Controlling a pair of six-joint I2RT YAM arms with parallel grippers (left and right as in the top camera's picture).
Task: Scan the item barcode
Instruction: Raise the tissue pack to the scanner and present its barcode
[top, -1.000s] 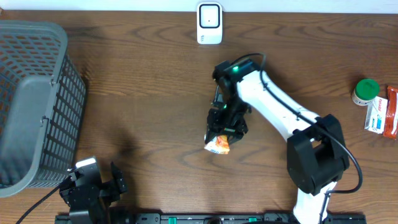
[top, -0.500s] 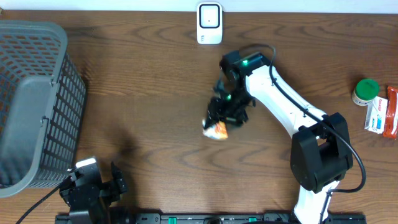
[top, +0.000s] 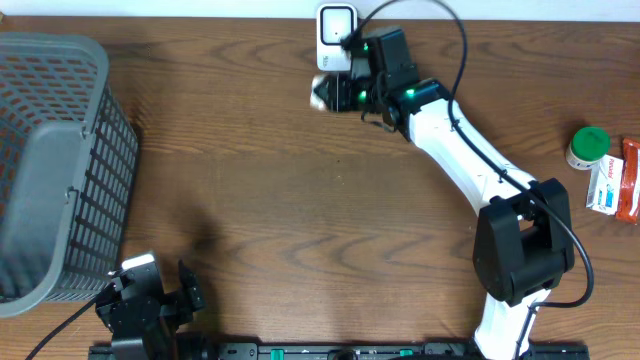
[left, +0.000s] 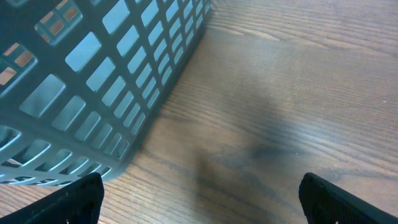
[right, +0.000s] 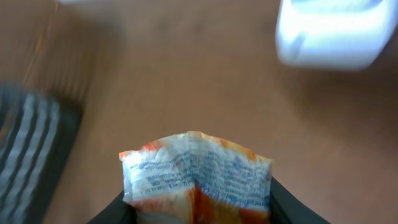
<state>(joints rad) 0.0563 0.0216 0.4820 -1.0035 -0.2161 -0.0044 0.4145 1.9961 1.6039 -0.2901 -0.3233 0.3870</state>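
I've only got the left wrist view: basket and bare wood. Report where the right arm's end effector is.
Observer: The right end effector is at the table's far side, right beside the scanner.
Operator: Say what it's carrying.
Observer: An orange-and-white packet, clamped in it.
Operator: List what else is on the table.
Observer: A green-lidded tub and boxes at the right edge.
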